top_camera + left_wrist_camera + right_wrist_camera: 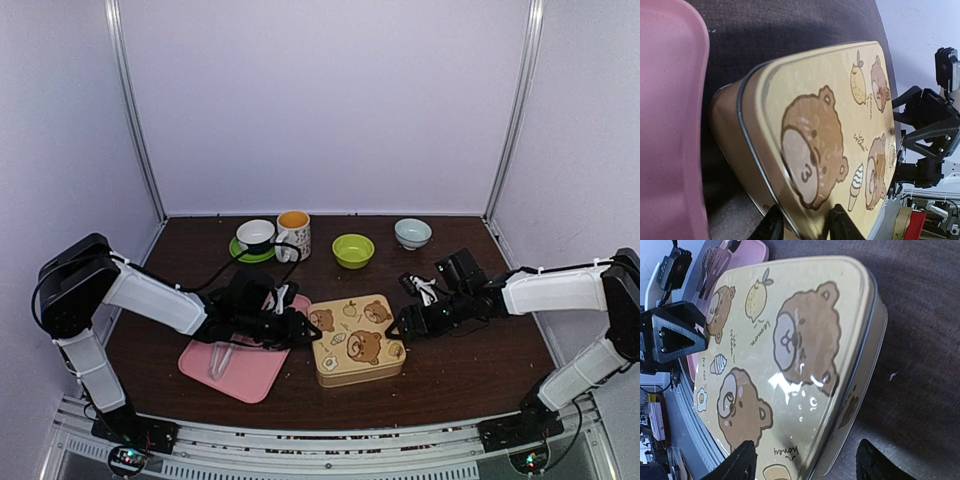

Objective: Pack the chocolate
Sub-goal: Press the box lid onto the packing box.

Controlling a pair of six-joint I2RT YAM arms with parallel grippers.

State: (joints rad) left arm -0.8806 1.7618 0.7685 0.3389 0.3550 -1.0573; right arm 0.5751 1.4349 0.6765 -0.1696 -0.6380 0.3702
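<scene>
No chocolate shows in any view. The square gold tin [355, 340] with cartoon bears stands closed at the table's middle; it also shows in the left wrist view [830, 125] and the right wrist view [790, 350]. My left gripper [308, 330] is at the tin's left edge. In the left wrist view [806, 225] its fingers are part open around the lid's rim, one on top and one on the side. My right gripper [400, 325] is at the tin's right edge. In the right wrist view [807, 465] it is wide open astride the tin's corner, not touching it.
A pink tray [250, 375] lies left of the tin with clear tongs [225, 355] on it. At the back stand a cup with a white inside on a green saucer [256, 236], an orange-filled mug [293, 233], a green bowl [353, 249] and a pale bowl [412, 233].
</scene>
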